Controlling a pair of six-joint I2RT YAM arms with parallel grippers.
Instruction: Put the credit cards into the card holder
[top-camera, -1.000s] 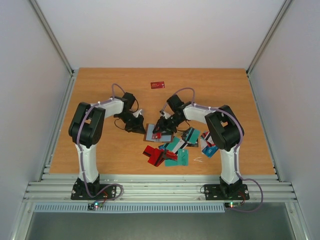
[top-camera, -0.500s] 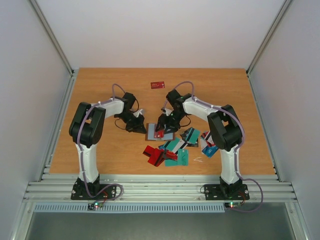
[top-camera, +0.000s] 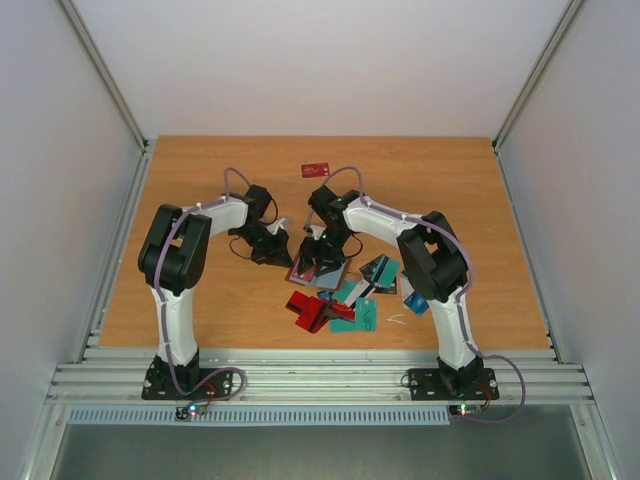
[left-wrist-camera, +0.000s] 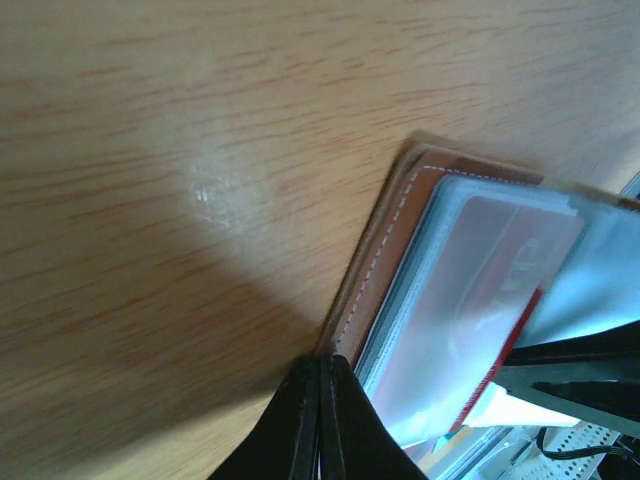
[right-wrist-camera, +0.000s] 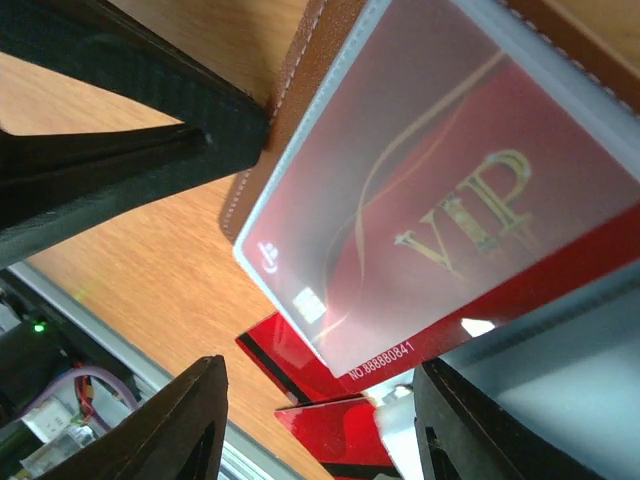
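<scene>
White walls (top-camera: 330, 60) close in a wooden bench (top-camera: 200, 180). A ribbed metal rail (top-camera: 320, 378) runs along the bench's near edge and carries both arm bases.

On the near side of the card holder (top-camera: 336, 276), and spreading off to its right, the loose credit cards (top-camera: 350, 305) lie in an overlapping heap. The red ones are at the left end, teal in the middle, and blue and white at the right end.

The card holder lies open near the middle of the bench. It is brown leather with light stitching along the edge, and a clear sleeve (left-wrist-camera: 480, 290) faces up. Inside that sleeve sits a red VIP card (right-wrist-camera: 430, 230), its gold lettering showing through the plastic.

The left hand (top-camera: 283, 257) reaches the holder from its left side. Its fingers (left-wrist-camera: 305, 420) are pressed together with no gap, their tips at the holder's brown edge.

The right hand (top-camera: 316, 258) hangs directly over the holder, pointing down. Its jaws stand well apart with nothing between them. Through the gap, its wrist view shows loose red cards and bare wood on the near side of the holder. One of its black fingers crosses above the sleeve's right part; I cannot tell whether it touches the plastic.

Beyond the holder, well apart from it toward the far edge of the bench, a lone red card (top-camera: 316, 170) lies flat by itself.
</scene>
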